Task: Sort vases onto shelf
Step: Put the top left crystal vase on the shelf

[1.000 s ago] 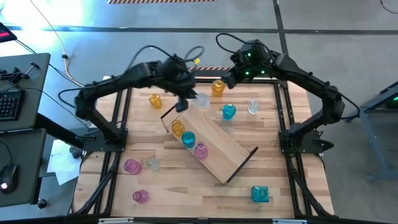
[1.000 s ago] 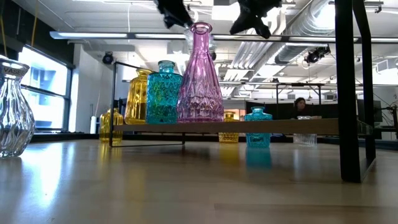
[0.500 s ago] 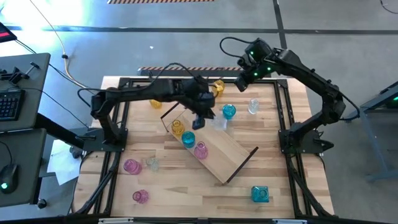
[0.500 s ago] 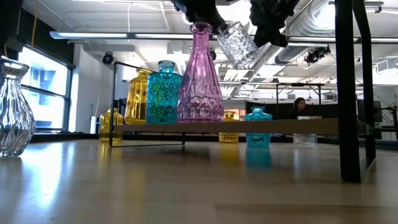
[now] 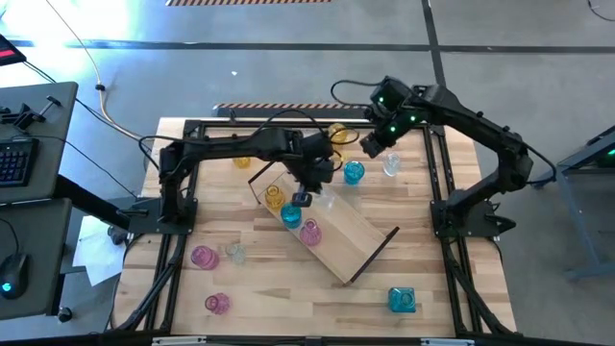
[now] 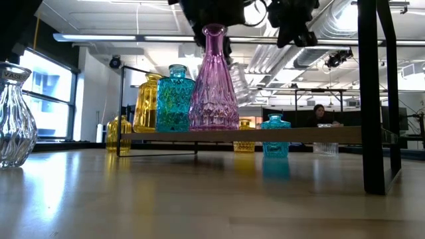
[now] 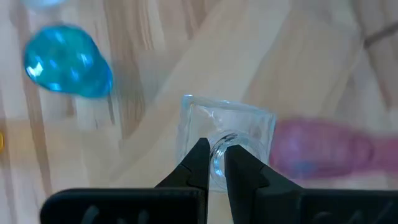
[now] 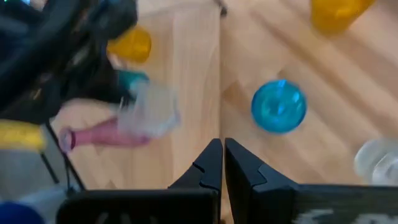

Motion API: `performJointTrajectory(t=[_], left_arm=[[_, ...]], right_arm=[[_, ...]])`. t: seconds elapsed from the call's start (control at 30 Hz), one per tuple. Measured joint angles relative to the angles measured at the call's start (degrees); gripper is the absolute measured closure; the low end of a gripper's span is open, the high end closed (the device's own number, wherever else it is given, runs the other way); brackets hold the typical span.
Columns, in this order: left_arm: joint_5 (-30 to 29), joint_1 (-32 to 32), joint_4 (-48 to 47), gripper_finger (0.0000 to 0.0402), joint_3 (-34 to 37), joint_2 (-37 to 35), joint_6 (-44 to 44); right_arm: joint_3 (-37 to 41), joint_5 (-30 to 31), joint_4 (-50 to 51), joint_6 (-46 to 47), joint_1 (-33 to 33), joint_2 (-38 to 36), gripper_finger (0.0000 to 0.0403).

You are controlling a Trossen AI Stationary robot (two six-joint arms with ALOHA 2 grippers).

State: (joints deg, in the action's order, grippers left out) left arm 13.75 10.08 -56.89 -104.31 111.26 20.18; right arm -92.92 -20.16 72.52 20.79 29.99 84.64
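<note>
We see a shelf across mid-frame carrying a yellow vase, a teal vase and a tall pink vase. Behind the pink one hangs what may be a clear vase.

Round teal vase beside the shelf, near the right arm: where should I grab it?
Take the round teal vase at its narrow neck, coming straight down from above. It stands upright on the table with a bulbous body too wide to pinch, and the right hand, shut, is nearest.
</note>
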Motion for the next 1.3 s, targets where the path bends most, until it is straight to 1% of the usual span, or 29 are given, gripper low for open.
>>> performJointTrajectory(t=[0.17, 0.23, 0.3, 0.57, 0.83, 1.13, 1.3], left_arm=[[-1.58, 0.40, 1.96, 0.0387, -0.04, -0.20, 5.25], [-1.37, 0.85, 2.47, 0.0387, -0.04, -0.20, 5.42], [0.20, 1.24, 2.68, 0.0387, -0.13, 0.24, 5.40], [2.75, 0.99, 2.91, 0.0387, -0.09, 3.66, 4.33], [4.82, 1.17, 3.67, 0.0387, -0.02, 4.37, 2.91], [4.92, 1.17, 5.10, 0.0387, -0.02, 4.39, 2.49], [4.83, 1.17, 5.55, 0.0387, -0.04, 5.86, 1.45]], right_arm=[[0.00, 1.35, 2.09, 5.63, -4.86, 0.00, 0.0403], [0.00, 2.61, 2.07, 7.75, -6.66, 0.00, 0.0403], [0.00, 3.55, 2.08, 9.30, -8.13, 0.00, 0.0403], [0.00, 3.18, 2.09, 11.81, -11.70, 0.00, 0.0403], [0.00, 3.21, 1.75, 11.80, -12.16, -1.87, 0.0403], [-0.02, 3.51, 1.24, 12.49, -12.14, -4.76, 0.0403], [-0.02, 3.69, 0.30, 13.51, -12.16, -6.22, 0.0403]])
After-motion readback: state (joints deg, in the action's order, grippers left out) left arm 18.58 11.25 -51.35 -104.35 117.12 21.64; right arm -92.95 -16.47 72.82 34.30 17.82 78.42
